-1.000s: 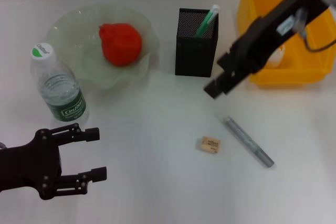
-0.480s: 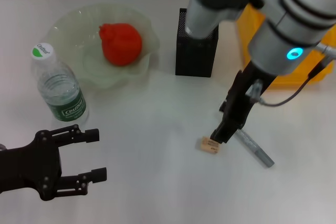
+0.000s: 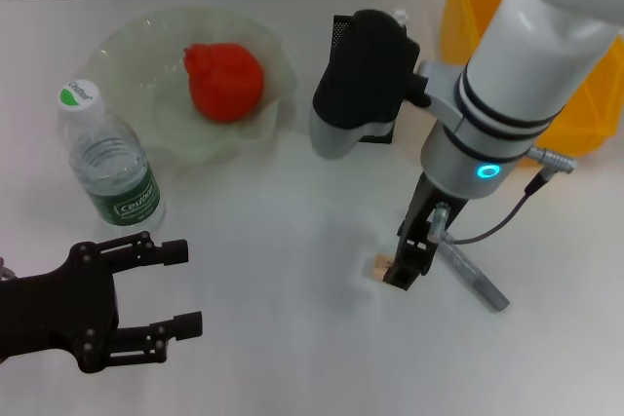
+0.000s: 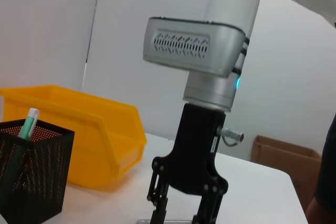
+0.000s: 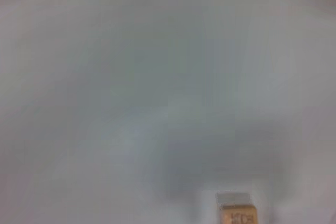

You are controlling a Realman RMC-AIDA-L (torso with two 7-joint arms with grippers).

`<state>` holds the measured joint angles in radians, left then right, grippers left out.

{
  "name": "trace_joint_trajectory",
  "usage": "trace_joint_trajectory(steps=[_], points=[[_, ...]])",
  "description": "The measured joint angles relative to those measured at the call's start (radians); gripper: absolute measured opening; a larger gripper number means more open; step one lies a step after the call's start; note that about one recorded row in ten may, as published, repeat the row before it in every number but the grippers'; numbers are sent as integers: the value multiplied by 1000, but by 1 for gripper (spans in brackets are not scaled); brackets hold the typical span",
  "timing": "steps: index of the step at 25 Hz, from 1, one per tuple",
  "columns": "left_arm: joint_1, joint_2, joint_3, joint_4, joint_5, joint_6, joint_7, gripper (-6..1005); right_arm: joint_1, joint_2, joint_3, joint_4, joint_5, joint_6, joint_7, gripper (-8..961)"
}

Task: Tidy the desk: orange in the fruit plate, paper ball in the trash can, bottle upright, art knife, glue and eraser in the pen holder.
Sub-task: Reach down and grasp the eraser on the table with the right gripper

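My right gripper (image 3: 402,270) points straight down over the tan eraser (image 3: 379,266), its tips at the eraser's right end. In the left wrist view the right gripper (image 4: 181,214) has its two fingers apart. The eraser also shows in the right wrist view (image 5: 237,212). The grey art knife (image 3: 475,278) lies just right of the gripper. The black mesh pen holder (image 3: 340,34) is mostly hidden behind my right arm; a green glue stick (image 4: 26,124) stands in it. The red-orange fruit (image 3: 224,82) lies in the glass plate (image 3: 136,56). The bottle (image 3: 107,158) stands upright. My left gripper (image 3: 187,285) is open at the front left. No paper ball shows.
A yellow bin (image 3: 585,94) stands at the back right, behind my right arm. The bottle and plate fill the back left. Bare white table lies between my two grippers.
My right arm has swung down from beside the yellow bin to the eraser, lowering onto it. The left arm has not moved.
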<state>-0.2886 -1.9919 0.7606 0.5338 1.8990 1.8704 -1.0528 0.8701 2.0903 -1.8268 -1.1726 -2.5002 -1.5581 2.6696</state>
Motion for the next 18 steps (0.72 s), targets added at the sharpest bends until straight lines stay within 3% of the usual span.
trace_joint_trajectory(steps=[10,13,18], points=[[1,-1,-1,0,0,2,0,799,1,2,-73,30,3,59,11,593],[0,-3,-1,0,0,5,-1,799,1,2,-87,32,3,71,16,425],[-1,-4,-1,0,0,7,-1,799,2,2,-102,53,4,93,19,419]])
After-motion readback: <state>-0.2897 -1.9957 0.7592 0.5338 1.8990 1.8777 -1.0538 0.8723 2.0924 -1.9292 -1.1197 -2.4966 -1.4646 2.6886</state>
